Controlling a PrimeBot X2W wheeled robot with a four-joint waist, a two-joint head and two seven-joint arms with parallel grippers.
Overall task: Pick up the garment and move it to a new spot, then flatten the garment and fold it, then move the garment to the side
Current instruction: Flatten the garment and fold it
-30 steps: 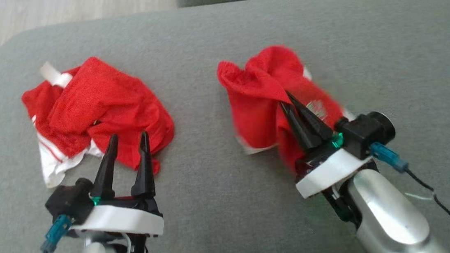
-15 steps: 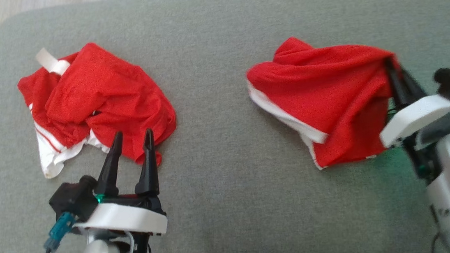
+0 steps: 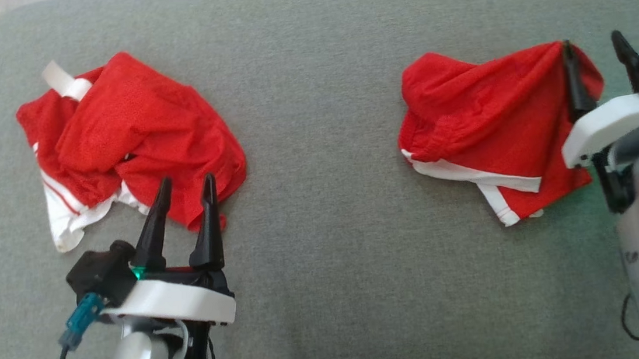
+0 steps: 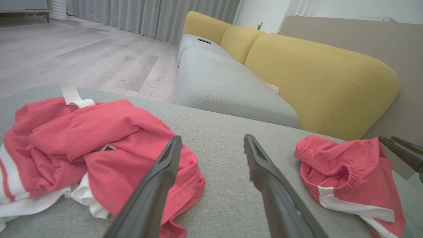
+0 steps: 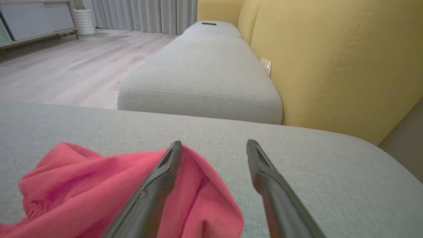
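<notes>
Two heaps: left garment (image 3: 133, 133), right garment (image 3: 483, 117) | cushion (image 3: 322, 144) bare between | left gripper (image 3: 186, 183) spread | right gripper (image 3: 592, 43) released at edge

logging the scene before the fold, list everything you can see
left garment: 1, red and white, crumpled on cushion's left
right garment: 1, red with white trim, cushion's right
cushion: 1, grey, under both garments
sofa seat: 1, grey, beyond cushion
backrest: 1, yellow, behind seat
floor: 1, pale wood, beside sofa
curtains: 1 set, grey, far end
left claw: 1, dark, open, at left garment's near edge
right claw: 1, dark, open, one finger at right garment's raised corner
</notes>
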